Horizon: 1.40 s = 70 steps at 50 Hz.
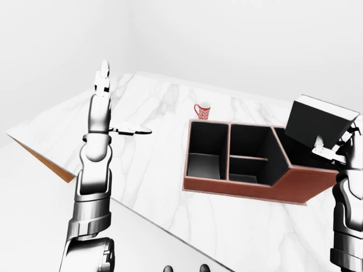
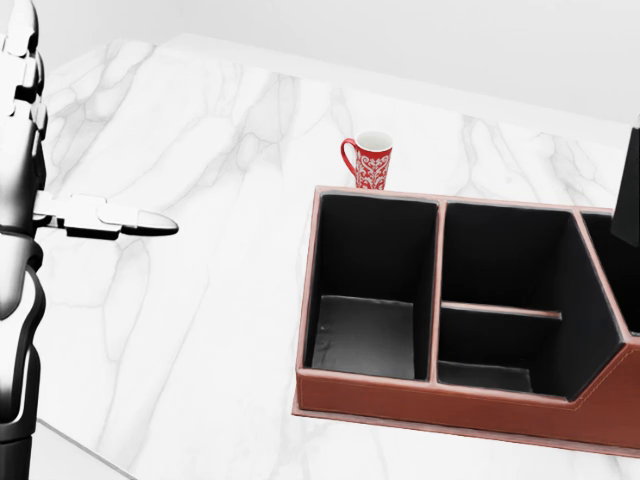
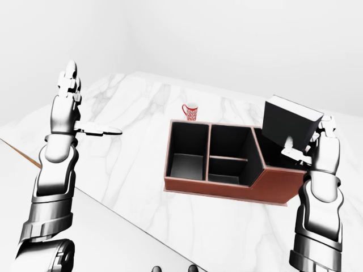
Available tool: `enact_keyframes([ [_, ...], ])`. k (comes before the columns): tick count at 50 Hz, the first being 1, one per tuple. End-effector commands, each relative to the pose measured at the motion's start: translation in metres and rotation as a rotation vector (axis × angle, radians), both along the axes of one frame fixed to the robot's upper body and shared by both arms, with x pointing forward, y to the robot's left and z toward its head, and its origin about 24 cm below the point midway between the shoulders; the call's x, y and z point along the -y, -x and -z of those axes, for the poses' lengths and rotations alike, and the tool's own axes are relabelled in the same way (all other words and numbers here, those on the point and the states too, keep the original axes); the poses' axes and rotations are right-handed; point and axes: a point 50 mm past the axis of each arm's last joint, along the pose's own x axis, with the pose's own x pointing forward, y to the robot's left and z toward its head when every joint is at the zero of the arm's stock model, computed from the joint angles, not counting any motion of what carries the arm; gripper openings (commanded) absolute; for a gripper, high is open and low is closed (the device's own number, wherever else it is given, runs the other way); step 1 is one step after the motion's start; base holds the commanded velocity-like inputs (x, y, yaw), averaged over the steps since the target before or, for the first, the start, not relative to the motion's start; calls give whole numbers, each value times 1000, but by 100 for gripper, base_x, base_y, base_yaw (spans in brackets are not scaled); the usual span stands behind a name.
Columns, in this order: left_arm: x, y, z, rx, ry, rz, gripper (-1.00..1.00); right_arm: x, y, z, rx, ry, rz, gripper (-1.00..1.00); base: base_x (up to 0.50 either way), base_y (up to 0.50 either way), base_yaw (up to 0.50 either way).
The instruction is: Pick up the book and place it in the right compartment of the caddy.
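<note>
The black book (image 3: 286, 124) hangs tilted over the right end of the brown leather caddy (image 3: 227, 190), above its right compartment. My right hand (image 3: 309, 141) is shut on the book's lower right corner, thumb on its face. In the head view only a black sliver of the book (image 2: 629, 190) shows at the right edge, above the caddy (image 2: 450, 405). The caddy's left and middle compartments show black and empty. My left hand (image 1: 116, 107) is raised at the left, open and empty, fingers up and thumb out, well clear of the caddy.
A red patterned mug (image 2: 370, 160) stands just beyond the caddy's upper left corner. The white marble table (image 1: 153, 170) ends in a diagonal near edge at the lower left, where its brown underside (image 1: 48, 164) shows.
</note>
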Motion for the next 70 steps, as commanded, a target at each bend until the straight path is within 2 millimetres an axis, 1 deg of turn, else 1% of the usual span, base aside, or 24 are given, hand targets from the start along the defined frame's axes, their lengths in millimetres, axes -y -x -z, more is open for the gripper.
enact_keyframes([
  [1, -1, 1, -2, 10, 8, -1, 100, -2, 7, -1, 43, -26, -5, -100, 0, 0, 0],
  [19, 0, 1, 0, 8, 5, 1, 100, 1, 5, 11, 24, -29, 5, -100, 0, 0, 0],
  [57, 1, 1, 2, 5, -7, 3, 100, 2, 4, 14, 18, -32, 14, -100, 0, 0, 0],
  [58, 1, 1, 2, 4, -7, 3, 100, 2, 4, 15, 18, -32, 14, -39, 0, 0, 0],
  [59, 1, 1, 2, 4, -8, 4, 100, 2, 3, 15, 17, -33, 14, 100, 0, 0, 0],
  [60, 1, 1, 2, 3, -8, 4, 100, 2, 4, 12, 17, -36, 12, 100, 0, 0, 0],
  [70, 2, 0, 2, 3, -8, 5, 100, 2, 3, 12, 18, -35, 16, 100, 0, 0, 0],
])
